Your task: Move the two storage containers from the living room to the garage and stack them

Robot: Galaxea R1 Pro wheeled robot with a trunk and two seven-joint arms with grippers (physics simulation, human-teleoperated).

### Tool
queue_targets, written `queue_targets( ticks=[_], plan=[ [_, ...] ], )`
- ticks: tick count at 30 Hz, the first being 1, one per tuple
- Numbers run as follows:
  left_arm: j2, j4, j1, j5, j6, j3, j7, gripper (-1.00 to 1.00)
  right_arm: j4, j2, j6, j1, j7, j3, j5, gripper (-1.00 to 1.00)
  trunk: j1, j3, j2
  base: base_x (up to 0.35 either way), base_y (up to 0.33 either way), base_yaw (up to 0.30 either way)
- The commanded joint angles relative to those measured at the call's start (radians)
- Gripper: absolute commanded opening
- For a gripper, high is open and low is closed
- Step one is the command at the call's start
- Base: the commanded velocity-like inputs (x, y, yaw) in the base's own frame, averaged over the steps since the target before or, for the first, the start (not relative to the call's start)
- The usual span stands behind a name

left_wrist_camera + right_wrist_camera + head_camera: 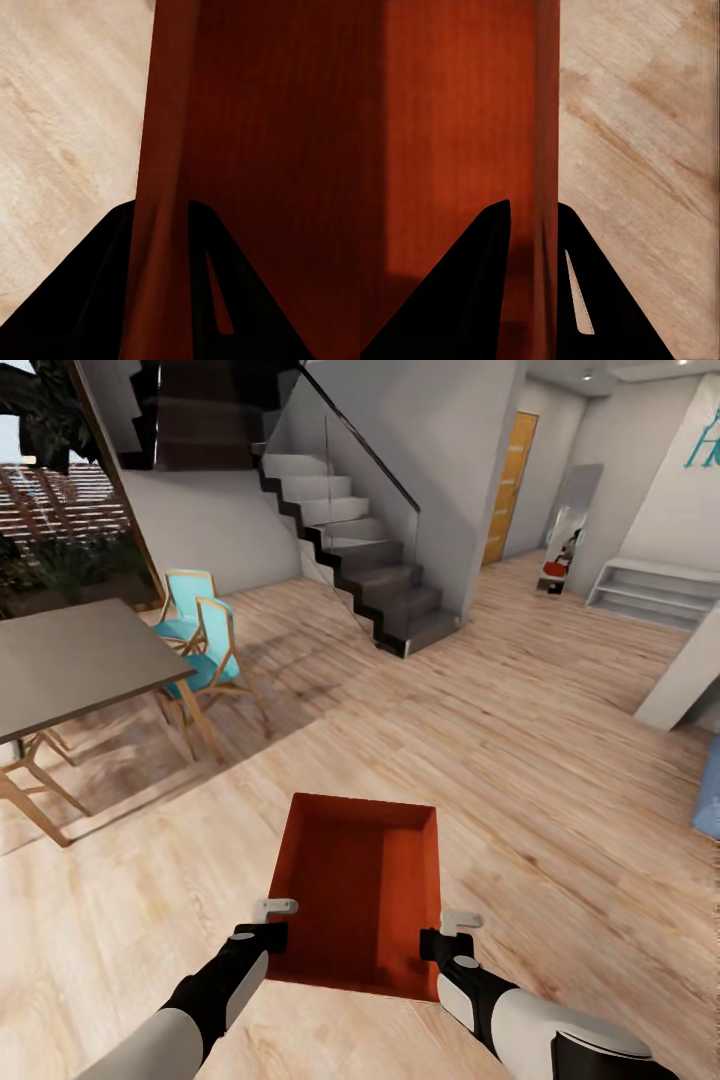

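Observation:
One orange-red open-top storage container (362,885) hangs in front of me above the light wood-plank floor of the living room, held by both arms. My left gripper (270,923) is shut on its left wall, and the left wrist view shows that wall (161,187) pinched between the dark fingers (90,292). My right gripper (447,933) is shut on the right wall, which runs as a thin red edge (546,150) between the fingers (472,285) in the right wrist view. The container is empty.
A grey dining table (70,660) with turquoise chairs (205,650) stands at the left. A dark staircase (370,570) with a glass rail rises ahead. A hallway with an orange door (508,485) opens behind it, with white shelving (655,590) at the right. A blue edge (708,790) shows far right.

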Motion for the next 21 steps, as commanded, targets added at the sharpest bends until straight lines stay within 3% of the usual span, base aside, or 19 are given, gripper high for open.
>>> queue_targets(
  ticks=[1,21],
  plan=[
    [0.023,-0.018,-0.001,0.001,0.005,0.023,0.014,-1.0,0.017,-0.008,0.001,0.0,-0.003,0.036,-0.011,-1.0,0.001,-0.001,-0.001,0.32,0.0,-0.247],
    [0.023,-0.018,-0.001,0.001,0.005,0.023,0.014,-1.0,0.017,-0.008,0.001,0.0,-0.002,0.036,-0.011,-1.0,0.001,-0.001,-0.001,0.32,0.0,-0.247]
  ],
)
